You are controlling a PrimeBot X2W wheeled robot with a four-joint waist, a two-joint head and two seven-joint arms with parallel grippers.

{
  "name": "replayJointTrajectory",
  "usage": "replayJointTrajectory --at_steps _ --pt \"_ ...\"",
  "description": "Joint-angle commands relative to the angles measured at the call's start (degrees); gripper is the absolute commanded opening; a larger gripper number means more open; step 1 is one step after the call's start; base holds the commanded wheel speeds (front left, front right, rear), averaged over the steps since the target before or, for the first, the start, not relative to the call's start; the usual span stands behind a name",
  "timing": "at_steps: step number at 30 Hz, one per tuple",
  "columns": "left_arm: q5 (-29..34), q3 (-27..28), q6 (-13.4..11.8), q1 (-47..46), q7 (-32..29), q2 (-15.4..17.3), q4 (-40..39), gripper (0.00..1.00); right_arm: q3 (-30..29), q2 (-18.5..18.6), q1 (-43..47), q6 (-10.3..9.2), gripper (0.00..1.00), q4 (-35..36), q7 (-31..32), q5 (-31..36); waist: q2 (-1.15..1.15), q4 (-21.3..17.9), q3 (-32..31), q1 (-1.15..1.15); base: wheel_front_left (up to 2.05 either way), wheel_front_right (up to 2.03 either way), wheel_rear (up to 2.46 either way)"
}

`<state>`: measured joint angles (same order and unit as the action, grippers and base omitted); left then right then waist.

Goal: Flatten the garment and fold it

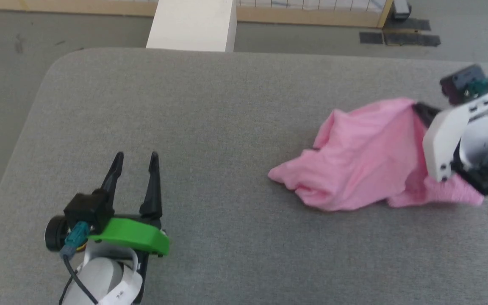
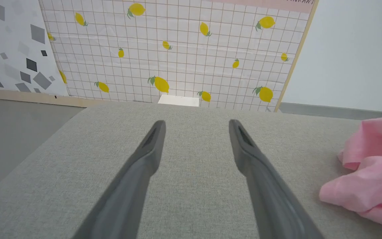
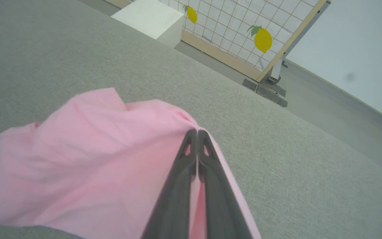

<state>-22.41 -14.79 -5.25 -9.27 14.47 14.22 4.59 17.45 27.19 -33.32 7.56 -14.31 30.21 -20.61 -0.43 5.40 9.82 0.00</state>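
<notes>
While the right pincer (image 3: 197, 132) is clamped on an edge of the garment (image 1: 362, 156), crumpled at the right side of the bench (image 1: 210, 127), and the left pincer (image 1: 136, 157) hovers apart and empty well away, flattening looks barely begun and folding is not yet done.

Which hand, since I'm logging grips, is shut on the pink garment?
The right hand: it is pinched shut on an edge of the garment. The left hand is open, apart from the cloth.
</notes>
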Motion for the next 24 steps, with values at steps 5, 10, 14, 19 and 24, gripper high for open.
replayJointTrajectory --at_steps 5,10,14,19,24 --pt "1.1 -1.0 1.2 -3.7 0.5 -1.4 0.2 1.00 5.4 1.6 -9.8 -0.08 0.00 -6.2 -5.1 0.7 0.43 3.8 5.8 0.00 0.00 0.00 0.00" --pt "1.6 -1.2 2.1 -5.8 0.5 -2.8 1.0 1.00 10.6 1.8 -17.0 -0.08 0.00 -13.8 -11.4 -0.4 0.43 6.0 8.8 0.00 0.00 0.00 0.00" --pt "2.3 -0.8 2.9 -6.7 0.5 -3.8 1.4 1.00 14.6 0.1 -19.8 -0.08 0.00 -19.9 -15.9 -1.1 0.43 6.8 10.0 0.00 0.00 0.00 0.00" --pt "3.3 -0.1 3.8 -7.1 0.5 -4.8 2.1 1.00 18.4 -2.4 -20.6 -0.08 0.00 -27.7 -20.4 -3.7 0.43 6.7 10.0 0.00 0.00 0.00 0.00" --pt "4.2 0.8 4.4 -6.8 0.5 -5.1 3.1 1.00 19.2 -4.6 -20.0 -0.08 1.00 -32.7 -28.1 -5.0 0.43 5.5 8.0 0.00 0.00 0.00 0.00"
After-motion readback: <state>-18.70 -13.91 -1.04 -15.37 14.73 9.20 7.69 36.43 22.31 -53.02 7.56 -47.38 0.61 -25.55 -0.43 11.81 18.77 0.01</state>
